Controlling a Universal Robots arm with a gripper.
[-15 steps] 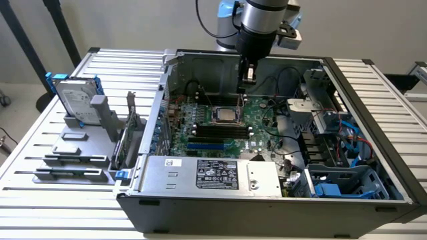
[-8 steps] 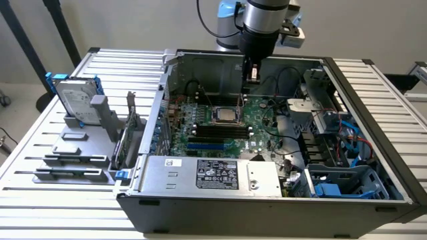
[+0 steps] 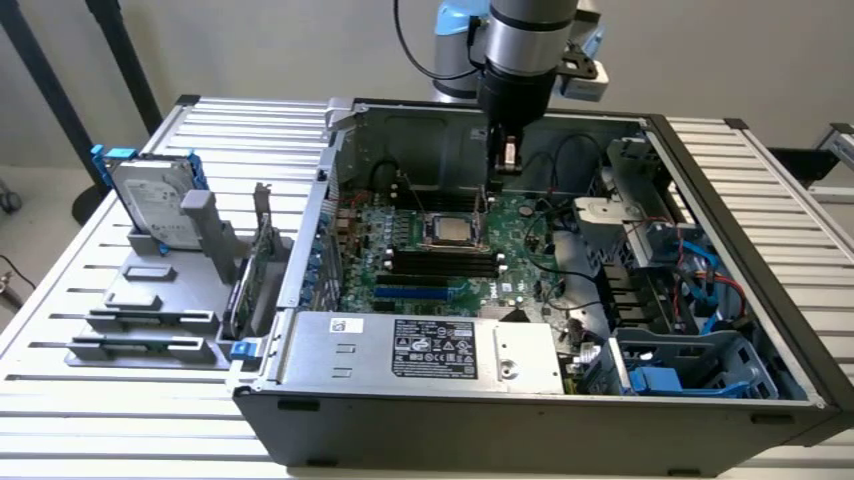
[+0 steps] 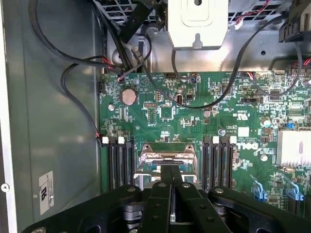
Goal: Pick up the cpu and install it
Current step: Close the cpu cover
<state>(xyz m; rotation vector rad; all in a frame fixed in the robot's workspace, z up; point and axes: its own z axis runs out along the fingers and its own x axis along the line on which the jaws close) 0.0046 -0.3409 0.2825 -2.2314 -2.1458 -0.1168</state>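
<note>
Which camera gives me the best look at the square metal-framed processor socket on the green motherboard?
The exterior view: the whole square metal-framed socket shows on the motherboard, just clear of the shut gripper. In the wrist view its shiny frame is partly covered by the gripper's black fingers.

DELL in white letters on the green motherboard, power supply label print too fine to read
</note>
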